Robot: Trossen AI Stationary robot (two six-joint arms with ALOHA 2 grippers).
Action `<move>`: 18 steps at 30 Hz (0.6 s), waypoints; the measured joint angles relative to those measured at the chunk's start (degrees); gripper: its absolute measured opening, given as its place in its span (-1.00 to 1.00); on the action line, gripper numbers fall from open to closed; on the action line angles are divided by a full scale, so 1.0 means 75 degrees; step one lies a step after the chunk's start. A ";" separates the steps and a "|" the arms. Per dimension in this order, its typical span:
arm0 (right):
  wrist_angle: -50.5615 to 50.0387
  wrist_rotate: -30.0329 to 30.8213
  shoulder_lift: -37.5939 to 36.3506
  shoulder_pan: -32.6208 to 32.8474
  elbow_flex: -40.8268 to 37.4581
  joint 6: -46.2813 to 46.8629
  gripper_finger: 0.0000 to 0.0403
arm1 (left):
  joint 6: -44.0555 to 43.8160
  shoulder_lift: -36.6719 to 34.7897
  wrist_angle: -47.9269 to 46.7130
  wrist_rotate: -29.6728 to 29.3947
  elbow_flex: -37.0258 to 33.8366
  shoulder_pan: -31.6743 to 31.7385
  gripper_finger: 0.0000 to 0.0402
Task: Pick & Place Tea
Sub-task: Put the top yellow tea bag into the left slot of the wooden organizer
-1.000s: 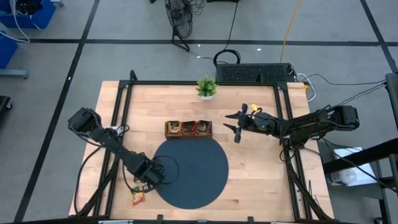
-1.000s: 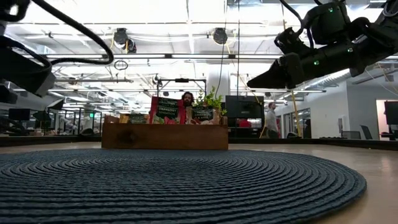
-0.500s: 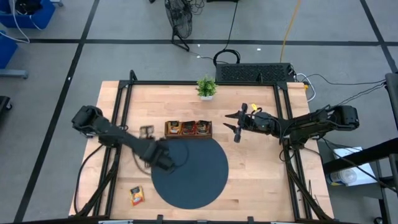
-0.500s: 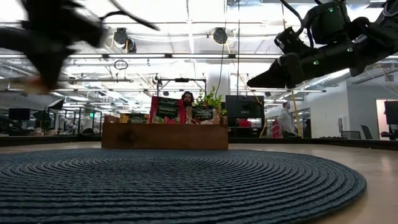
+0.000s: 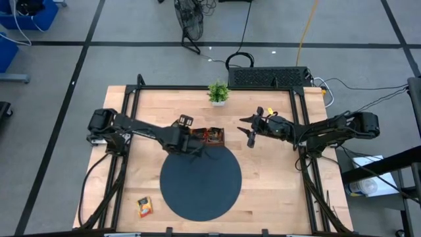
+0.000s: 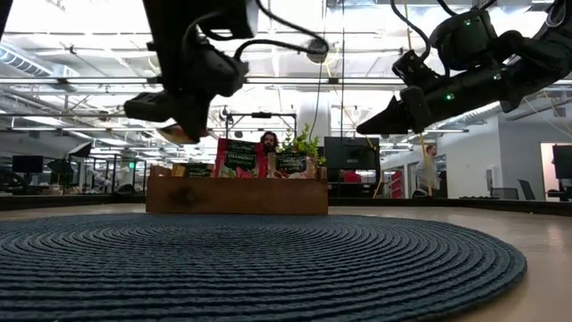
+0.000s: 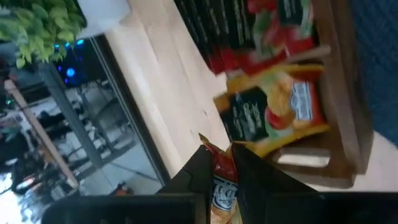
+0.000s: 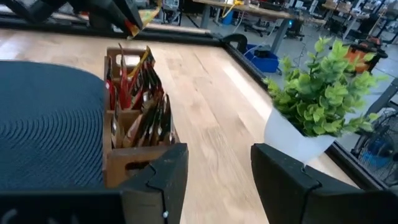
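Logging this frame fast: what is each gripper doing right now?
Left gripper: closed on a tea sachet, above the wooden tray.
Right gripper: open, empty, beside the tray.

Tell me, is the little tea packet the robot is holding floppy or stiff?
Probably floppy and very light. The tea sachet looks thin and flat, pinched between the left gripper's fingers by one edge. Its foil-like wrapper may be a bit slippery. Others stand leaning in the wooden tray, so they likely bend easily.

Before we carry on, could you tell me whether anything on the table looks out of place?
One sachet lies alone near the table's front left corner, far from the tray that holds the others. Nothing else stands out.
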 joint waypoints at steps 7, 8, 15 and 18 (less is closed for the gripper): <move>-0.0288 -0.0006 0.0003 0.0003 -0.0003 -0.0001 -0.21 | 0.0926 -0.0015 0.0431 0.0748 -0.0095 0.0117 -0.77; -0.0317 -0.0006 0.0003 0.0003 -0.0003 -0.0004 -0.21 | 0.1017 -0.0015 0.0530 0.0903 -0.0159 0.0112 -0.77; -0.0427 -0.0006 0.0003 0.0003 -0.0003 -0.0001 -0.21 | 0.0748 -0.0012 0.1056 0.1076 -0.0364 0.0106 -0.76; -0.0450 -0.0006 0.0003 0.0003 -0.0003 0.0001 -0.21 | 0.0724 -0.0012 0.1264 0.1064 -0.0364 0.0101 -0.67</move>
